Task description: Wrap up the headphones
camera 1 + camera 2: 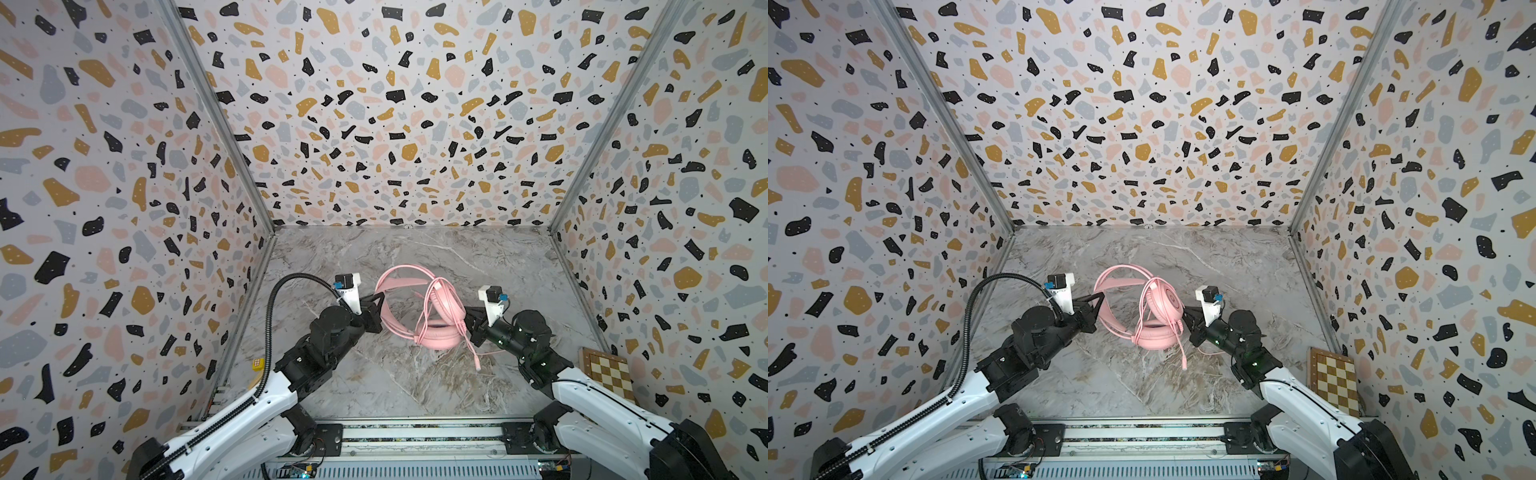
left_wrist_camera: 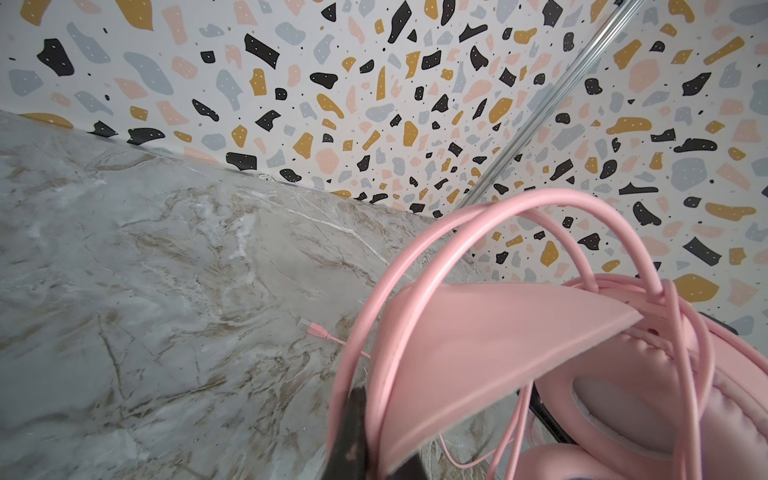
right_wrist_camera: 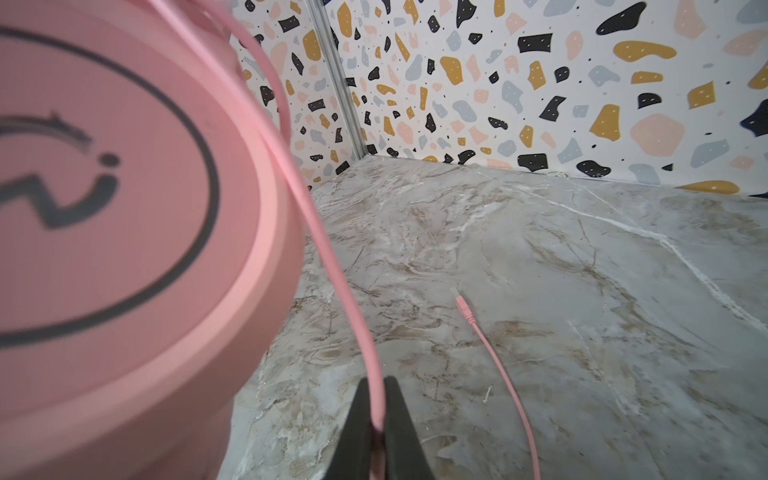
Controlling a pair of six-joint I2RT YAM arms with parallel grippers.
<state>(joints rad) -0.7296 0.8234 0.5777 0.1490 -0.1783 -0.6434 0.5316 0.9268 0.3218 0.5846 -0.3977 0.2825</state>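
Note:
The pink headphones (image 1: pixel 442 305) are held up above the marble table in both top views. One earcup hangs lower (image 1: pixel 438 334) and the other is raised above it, with cable loops draped over them. My left gripper (image 1: pixel 380 309) is shut on the thin headband wire (image 2: pixel 376 374); its dark fingers (image 2: pixel 353 432) pinch it beside the wide pink strap (image 2: pixel 478 332). My right gripper (image 3: pixel 376 386) is opening around the pink cable (image 3: pixel 332 257), next to the raised earcup (image 3: pixel 104 187). The cable's free end with the plug (image 1: pixel 478 365) lies on the table near the right arm.
A wooden chessboard (image 1: pixel 606 370) leans at the right wall. A small yellow block (image 1: pixel 257 364) sits by the left wall. Patterned walls close in three sides. A metal rail (image 1: pixel 415 434) runs along the front edge.

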